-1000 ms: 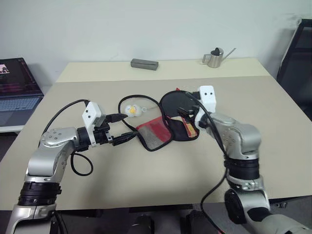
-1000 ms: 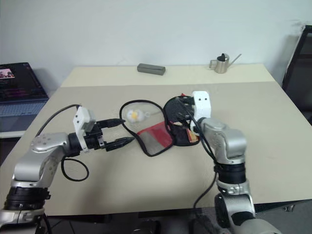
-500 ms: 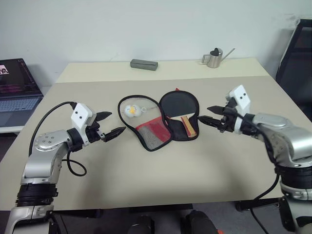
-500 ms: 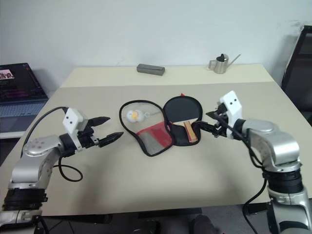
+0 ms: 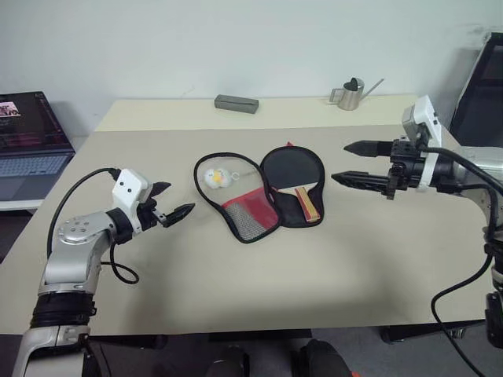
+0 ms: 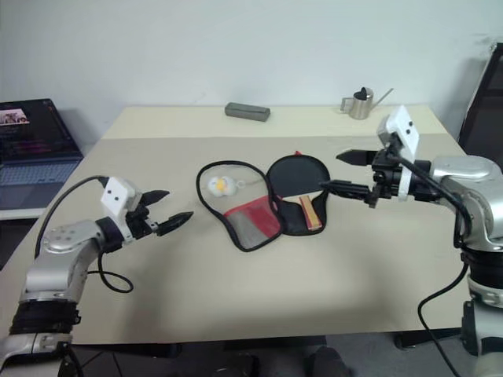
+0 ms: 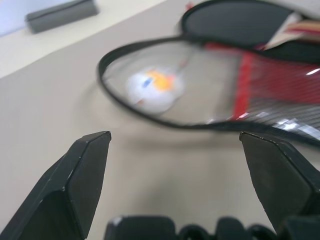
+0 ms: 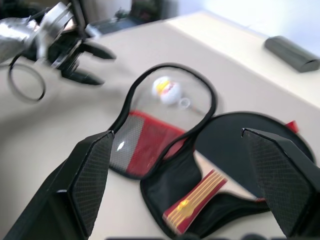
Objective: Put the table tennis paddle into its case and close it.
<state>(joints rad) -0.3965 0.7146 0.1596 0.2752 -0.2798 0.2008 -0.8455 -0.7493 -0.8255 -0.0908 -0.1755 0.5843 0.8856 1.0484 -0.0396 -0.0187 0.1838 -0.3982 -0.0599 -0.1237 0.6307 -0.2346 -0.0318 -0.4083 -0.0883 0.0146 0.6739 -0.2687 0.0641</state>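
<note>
On a beige desk (image 5: 236, 298) lies an open black and red paddle case (image 5: 259, 196), its flap folded out toward the robot's left, with a small white-yellow ball charm (image 5: 212, 177) inside the flap's loop. The table tennis paddle (image 5: 292, 174) rests in the case's right half, handle toward the robot. The left claw (image 5: 174, 212) and right claw (image 5: 351, 162) both hover apart, empty, either side of the case. The paddle seems stowed; next comes folding the flap over and zipping it shut.

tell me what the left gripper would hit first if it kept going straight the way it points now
Probably the open flap of the case: the left gripper, jaws open, points across the table at it, near the ball charm. Depth is hard to judge.
</note>
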